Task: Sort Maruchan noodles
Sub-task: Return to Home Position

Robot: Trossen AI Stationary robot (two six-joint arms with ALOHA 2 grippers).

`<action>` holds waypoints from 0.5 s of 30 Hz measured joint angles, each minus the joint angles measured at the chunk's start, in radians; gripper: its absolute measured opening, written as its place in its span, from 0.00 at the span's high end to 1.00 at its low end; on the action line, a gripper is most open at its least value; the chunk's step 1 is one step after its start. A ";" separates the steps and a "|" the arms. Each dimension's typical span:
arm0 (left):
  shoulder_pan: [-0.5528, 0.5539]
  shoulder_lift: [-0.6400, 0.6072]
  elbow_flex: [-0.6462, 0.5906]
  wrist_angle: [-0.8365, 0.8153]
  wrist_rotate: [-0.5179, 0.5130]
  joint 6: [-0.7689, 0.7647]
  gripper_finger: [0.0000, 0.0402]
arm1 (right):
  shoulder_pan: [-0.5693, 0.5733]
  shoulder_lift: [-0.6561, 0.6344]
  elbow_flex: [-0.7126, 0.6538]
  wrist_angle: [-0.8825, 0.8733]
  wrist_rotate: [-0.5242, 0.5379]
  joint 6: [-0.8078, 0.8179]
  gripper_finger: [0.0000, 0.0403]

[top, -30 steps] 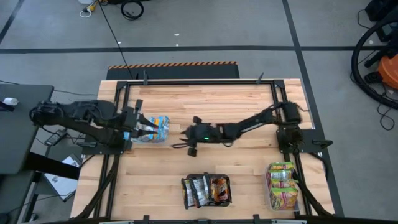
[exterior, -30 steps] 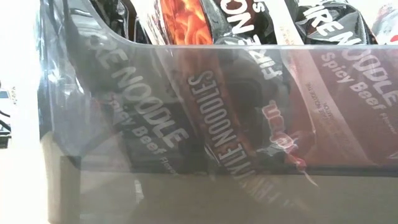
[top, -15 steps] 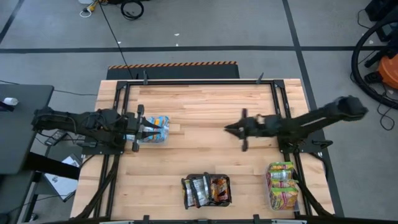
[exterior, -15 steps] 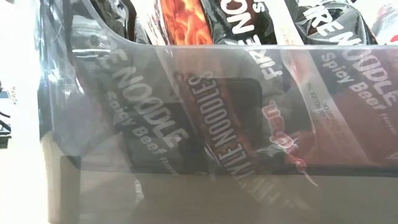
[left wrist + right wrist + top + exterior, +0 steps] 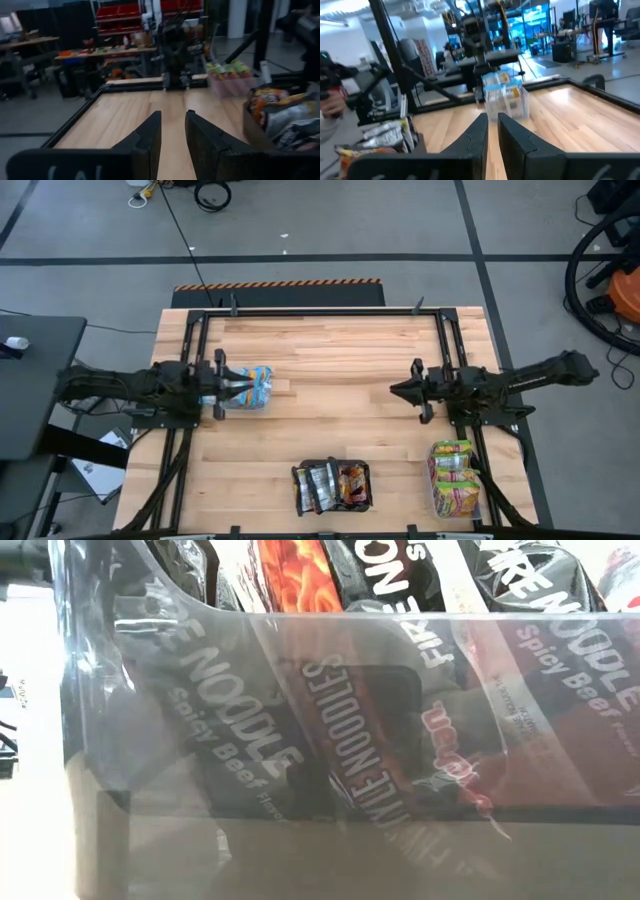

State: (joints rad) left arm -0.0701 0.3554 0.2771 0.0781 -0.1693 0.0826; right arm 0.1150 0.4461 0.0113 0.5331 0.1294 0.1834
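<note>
Blue-silver packets (image 5: 255, 386) stand in a clear tub at the table's left; the right wrist view shows them too (image 5: 505, 95). Dark and orange packets (image 5: 332, 485) fill a tub at the near edge, which takes up the whole low view (image 5: 380, 690). Yellow-green packets (image 5: 455, 477) sit in a tub at the near right. My left gripper (image 5: 232, 387) hovers at the blue tub's left side, narrowly open and holding nothing (image 5: 173, 117). My right gripper (image 5: 394, 389) is shut and empty (image 5: 493, 117), right of centre, pointing toward the table's left.
Bare wooden tabletop (image 5: 330, 360) lies between the two grippers and toward the far edge. A black frame rail (image 5: 320, 312) runs along the far side, with uprights by each arm's base. The left wrist view shows the green tub (image 5: 230, 75) and the dark tub (image 5: 280, 115) across the table.
My right arm has drawn back from the table's middle toward the right edge, its gripper still pointing left. My left gripper has come down a little, still by the blue-silver packets. The packets and tubs have stayed put.
</note>
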 joint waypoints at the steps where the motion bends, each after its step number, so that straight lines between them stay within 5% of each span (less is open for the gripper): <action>1: 0.000 -0.030 -0.002 -0.019 0.007 0.000 0.77 | 0.000 -0.035 0.000 -0.025 -0.001 0.000 0.88; 10: 0.000 -0.352 -0.204 -0.001 0.011 -0.027 0.77 | 0.000 -0.324 -0.005 -0.225 -0.069 -0.115 0.88; 15: 0.000 -0.343 -0.233 -0.026 0.053 -0.052 0.77 | -0.007 -0.438 -0.005 -0.350 -0.004 -0.117 0.88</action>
State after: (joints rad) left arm -0.0704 0.0125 0.0439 0.0517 -0.1166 0.0301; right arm 0.1084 0.0079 0.0067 0.1831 0.1249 0.0666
